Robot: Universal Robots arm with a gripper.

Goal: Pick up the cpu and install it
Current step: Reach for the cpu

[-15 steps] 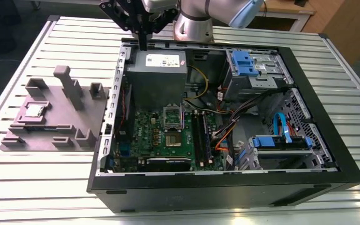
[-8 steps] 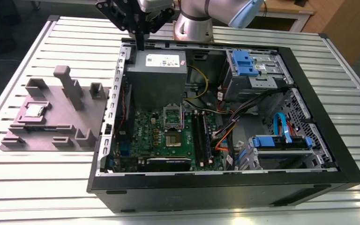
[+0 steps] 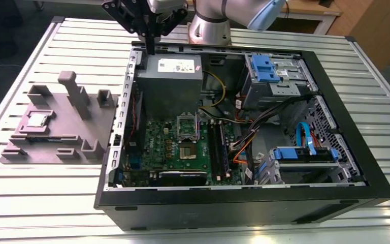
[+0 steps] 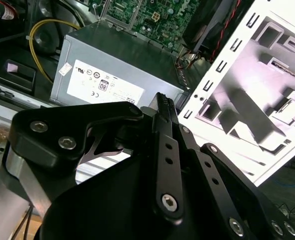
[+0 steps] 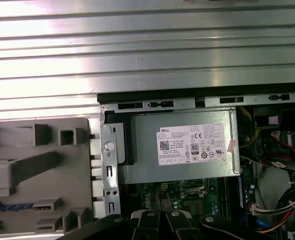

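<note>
cpu (image 3: 37,120) in grey holder (image 3: 79,142) on worktop (image 3: 39,203), exterior view's left of PC case (image 3: 249,206).
Tool (image 3: 150,51) clenched, nothing in it, hangs over case edge by power supply (image 3: 169,84); well apart from cpu.

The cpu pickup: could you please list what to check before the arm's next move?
1. cpu lies uncovered in the grey fixture: ok.
2. gripper above the cpu: not ok, it hangs at the case edge by the power supply.
3. Jaws open for grasping: not ok, shut and empty.
4. socket bracket swung open: ok.
5. socket free of debris: cannot tell.
</note>
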